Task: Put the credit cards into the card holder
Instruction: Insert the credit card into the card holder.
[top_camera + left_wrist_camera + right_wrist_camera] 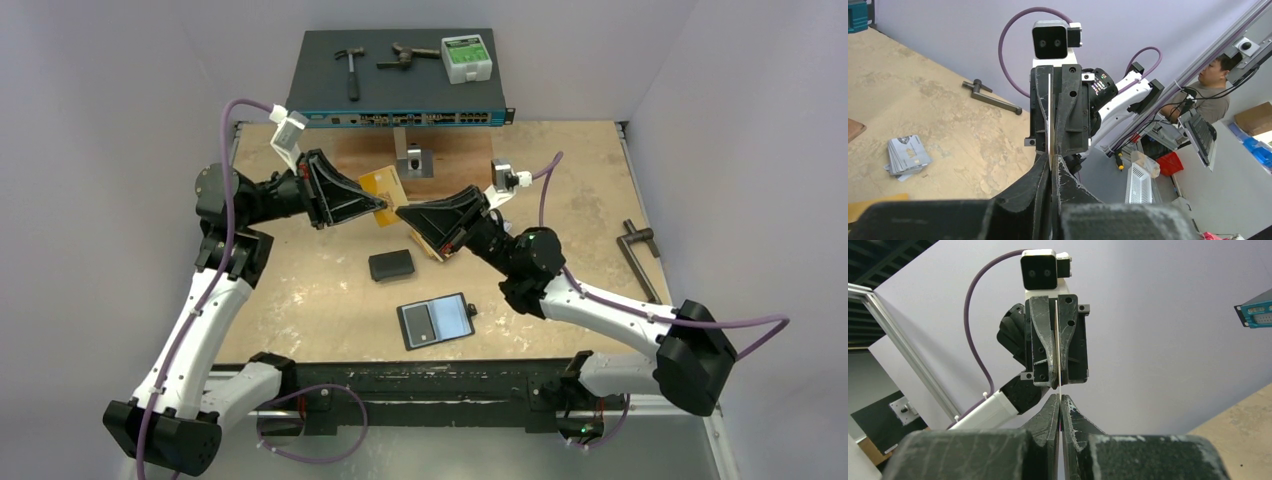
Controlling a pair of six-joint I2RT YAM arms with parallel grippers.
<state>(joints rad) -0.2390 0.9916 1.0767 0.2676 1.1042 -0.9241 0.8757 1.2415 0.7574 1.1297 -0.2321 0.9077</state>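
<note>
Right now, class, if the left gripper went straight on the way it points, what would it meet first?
The right gripper, straight ahead and almost tip to tip with the left gripper. Both are shut on the same gold-orange card, and hardly any gap shows between them.

- Top view bright, evenly lit from overhead; soft, faint shadows under the arms on the bench (300, 290)
- pale glare on the card holder (437, 322) near the bench's near edge
- wrist views: each camera's own fingers (1023, 205) (1043, 425) blurred close up; backgrounds sharp

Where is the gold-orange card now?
Top view: the gold-orange card is central, pinched by the left gripper and right gripper, beyond the black pouch.
</note>
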